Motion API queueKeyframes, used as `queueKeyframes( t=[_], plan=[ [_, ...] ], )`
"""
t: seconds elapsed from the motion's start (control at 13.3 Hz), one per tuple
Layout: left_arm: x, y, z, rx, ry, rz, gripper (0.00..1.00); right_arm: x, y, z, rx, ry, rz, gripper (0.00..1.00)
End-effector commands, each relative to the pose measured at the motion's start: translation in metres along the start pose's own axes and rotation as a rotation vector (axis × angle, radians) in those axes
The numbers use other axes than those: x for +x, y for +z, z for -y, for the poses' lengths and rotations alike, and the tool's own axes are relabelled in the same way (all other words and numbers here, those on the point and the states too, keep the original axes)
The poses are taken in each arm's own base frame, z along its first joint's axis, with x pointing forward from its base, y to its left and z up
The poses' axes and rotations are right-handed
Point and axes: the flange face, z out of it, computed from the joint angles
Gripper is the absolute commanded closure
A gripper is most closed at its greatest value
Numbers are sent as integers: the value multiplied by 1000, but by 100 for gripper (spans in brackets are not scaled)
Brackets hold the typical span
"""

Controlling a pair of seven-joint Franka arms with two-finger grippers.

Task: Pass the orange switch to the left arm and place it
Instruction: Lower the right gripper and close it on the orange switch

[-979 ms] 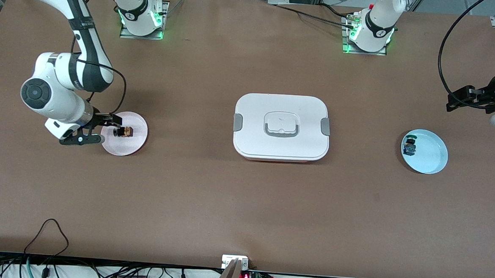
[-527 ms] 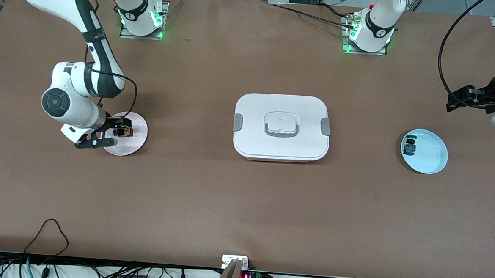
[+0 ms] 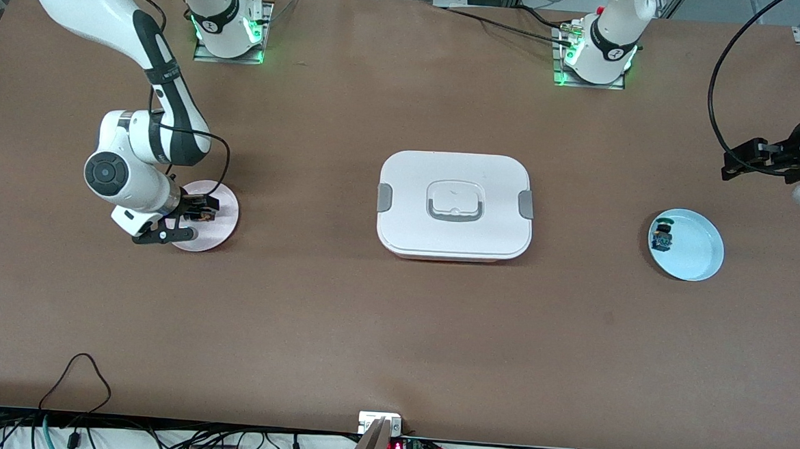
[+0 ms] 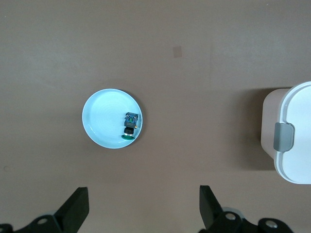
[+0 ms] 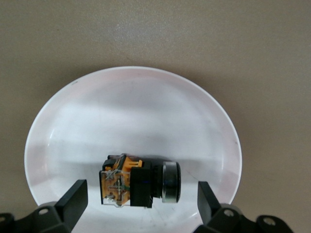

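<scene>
The right end effector (image 3: 185,217) hides the orange switch (image 5: 138,182) in the front view.

two plates (image 3: 218,223) (image 3: 696,250), two switches (image 3: 200,214) (image 3: 661,237), one box (image 3: 454,205)

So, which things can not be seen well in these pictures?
- Front view: orange switch on the pink plate is mostly covered by the right gripper.
- Front view: left gripper is far off; its arm is cut by the edge.
- Left wrist view: box is cut by the edge.
</scene>
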Motion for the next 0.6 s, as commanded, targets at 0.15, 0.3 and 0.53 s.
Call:
queueKeyframes(
  t=[0.15,0.3,0.53],
  plan=[
    [4,-4,1,12,22,-1,0,-7,15,7,5,1,9,0],
    [4,-5,1,12,23,-3,0,-11,20,7,5,0,8,0],
    [3,-5,0,11,23,-4,0,-14,24,7,6,-3,15,0]
  ],
)
